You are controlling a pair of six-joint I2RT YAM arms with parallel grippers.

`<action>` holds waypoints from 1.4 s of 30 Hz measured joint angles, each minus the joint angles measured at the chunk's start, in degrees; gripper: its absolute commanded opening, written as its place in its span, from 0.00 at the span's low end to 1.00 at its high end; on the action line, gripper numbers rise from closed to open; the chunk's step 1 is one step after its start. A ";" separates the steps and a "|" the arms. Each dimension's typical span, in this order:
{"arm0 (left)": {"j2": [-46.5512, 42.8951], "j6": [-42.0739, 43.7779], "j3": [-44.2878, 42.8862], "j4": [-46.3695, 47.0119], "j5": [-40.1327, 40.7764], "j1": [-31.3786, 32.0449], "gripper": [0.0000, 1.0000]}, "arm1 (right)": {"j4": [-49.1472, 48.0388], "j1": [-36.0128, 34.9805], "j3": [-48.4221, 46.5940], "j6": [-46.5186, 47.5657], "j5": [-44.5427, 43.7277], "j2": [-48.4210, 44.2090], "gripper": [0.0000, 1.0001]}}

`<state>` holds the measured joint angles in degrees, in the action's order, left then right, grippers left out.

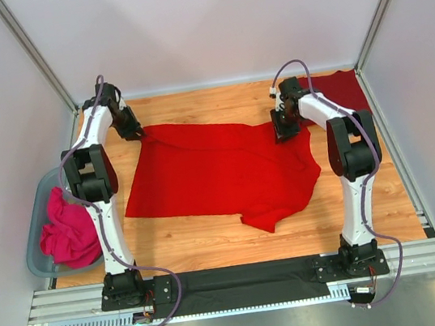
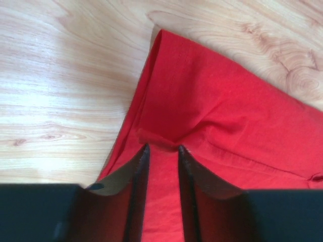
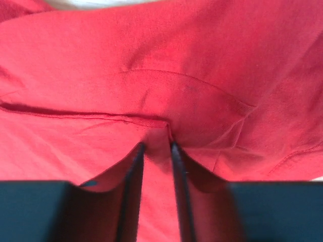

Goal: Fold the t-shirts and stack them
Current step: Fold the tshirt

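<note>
Across the table point(image 1: 213, 241) the bright red shirt point(image 1: 219, 171) lies mostly spread out, a bit skewed, one sleeve poking toward the near edge, and by the look of it the far side is already folded over toward the middle. The maroon shirt point(image 1: 343, 87) sits in the far right corner, partly behind the right arm, and it looks to be folded already. Nothing's stacked, so what's left is to finish folding the red one, then pile them. Off the left edge, a bin point(image 1: 32, 209) holds some bunched pink cloth point(image 1: 68, 234). The left tool point(image 2: 162, 147) is at the red shirt's far left corner, nearly closed, with a ridge of cloth pinched between its fingers. The right tool point(image 3: 155, 144) is at the far right corner, same deal: narrow gap, pinching a little pucker by a seam.
</note>
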<state>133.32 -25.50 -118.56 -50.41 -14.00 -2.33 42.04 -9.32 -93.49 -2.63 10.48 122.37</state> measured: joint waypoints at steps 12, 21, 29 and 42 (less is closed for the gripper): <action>0.35 0.83 -2.38 -0.07 3.28 0.11 0.00 | 1.97 0.02 1.01 0.15 -0.63 -6.01 0.00; -0.15 2.45 -0.09 -2.73 7.58 1.99 0.00 | 1.84 -1.36 6.38 -0.28 -0.81 -18.14 0.01; -1.14 1.51 0.20 -7.69 14.08 2.54 0.35 | 2.69 -10.14 14.32 -1.68 -3.39 -19.69 0.02; -1.25 1.36 -4.09 -7.52 10.43 2.82 0.43 | 5.66 -12.50 21.35 -10.25 -6.64 -24.90 0.31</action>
<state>132.07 -24.14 -122.65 -57.93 -3.57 0.49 47.70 -21.82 -72.14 -12.88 3.84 97.47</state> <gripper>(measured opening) 0.426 0.303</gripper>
